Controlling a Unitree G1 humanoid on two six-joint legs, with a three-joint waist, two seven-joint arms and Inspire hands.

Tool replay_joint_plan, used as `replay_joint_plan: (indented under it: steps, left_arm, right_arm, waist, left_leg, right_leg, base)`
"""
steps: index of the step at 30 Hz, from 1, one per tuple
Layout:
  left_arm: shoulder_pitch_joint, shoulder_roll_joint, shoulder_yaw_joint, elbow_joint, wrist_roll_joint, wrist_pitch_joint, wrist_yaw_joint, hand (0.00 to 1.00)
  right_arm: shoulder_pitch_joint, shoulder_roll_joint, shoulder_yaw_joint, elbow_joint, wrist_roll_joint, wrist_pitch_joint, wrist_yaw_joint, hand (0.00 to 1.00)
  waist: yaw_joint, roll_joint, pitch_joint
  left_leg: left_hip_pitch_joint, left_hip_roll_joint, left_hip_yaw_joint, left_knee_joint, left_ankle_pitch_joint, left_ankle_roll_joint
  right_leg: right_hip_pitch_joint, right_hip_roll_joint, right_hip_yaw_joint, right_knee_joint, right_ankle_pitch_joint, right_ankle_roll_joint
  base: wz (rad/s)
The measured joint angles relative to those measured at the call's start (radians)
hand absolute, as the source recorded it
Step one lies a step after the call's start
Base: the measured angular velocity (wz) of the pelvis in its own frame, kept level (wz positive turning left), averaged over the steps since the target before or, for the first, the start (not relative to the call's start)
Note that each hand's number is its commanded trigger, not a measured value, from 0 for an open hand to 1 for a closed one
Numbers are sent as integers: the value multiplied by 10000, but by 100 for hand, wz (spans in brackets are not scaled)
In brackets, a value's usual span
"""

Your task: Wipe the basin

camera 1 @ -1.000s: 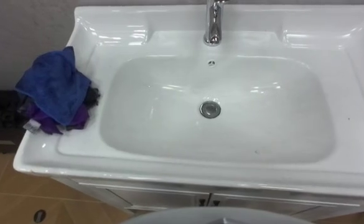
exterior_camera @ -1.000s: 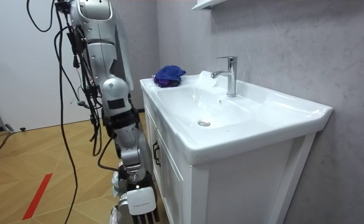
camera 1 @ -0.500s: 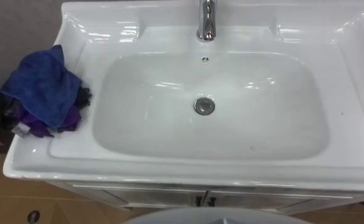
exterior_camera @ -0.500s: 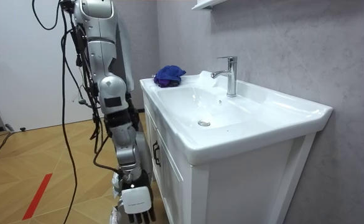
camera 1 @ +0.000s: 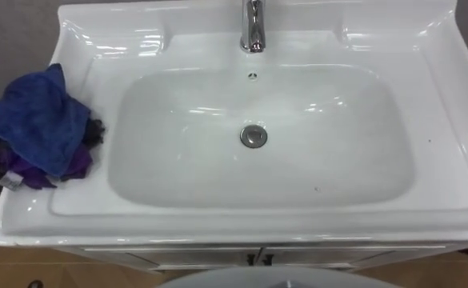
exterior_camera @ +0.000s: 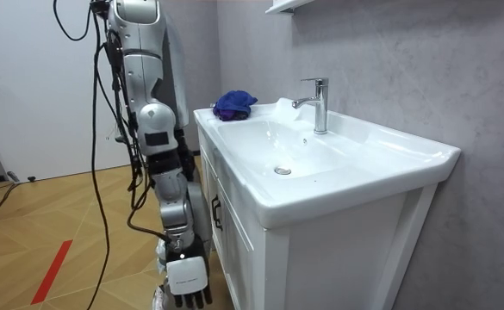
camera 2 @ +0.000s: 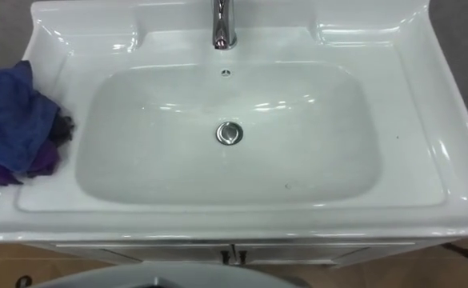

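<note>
The white basin [camera 1: 218,172] lies right below me, and its bowl holds nothing. A crumpled blue and purple cloth [camera 1: 35,132] rests on the basin's left rim, which is the far corner [exterior_camera: 234,104] in the room view. I stand close to the cabinet front, facing the basin. My right hand [exterior_camera: 187,280] hangs low beside the cabinet, fingers relaxed and holding nothing, far from the cloth.
A chrome tap [camera 1: 253,28] rises at the back middle, with a round metal drain [camera 1: 254,136] in the bowl. The white cabinet [exterior_camera: 234,232] under the basin has dark door handles [camera 1: 258,258]. Grey wall lies behind it and wooden floor [exterior_camera: 53,224] to my left.
The whole eye view has shifted, so the basin sits more centred and the cloth nearer the left edge. In the room view I have edged closer to the cabinet, with my right hand at about the same height.
</note>
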Motion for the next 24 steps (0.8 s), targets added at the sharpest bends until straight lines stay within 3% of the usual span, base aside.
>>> replay_joint_plan:
  steps: [24]
  left_arm:
    - [-118,28,-750,-1,18,298,-840,0]
  right_arm:
    - [9,186,377,-33,-1286,886,241,0]
  waist:
    - [-161,-4,28]
  left_leg:
    - [-6,75,28,-6,-46,60]
  right_leg:
    - [-100,47,36,230,-45,-53]
  base:
    - [0]
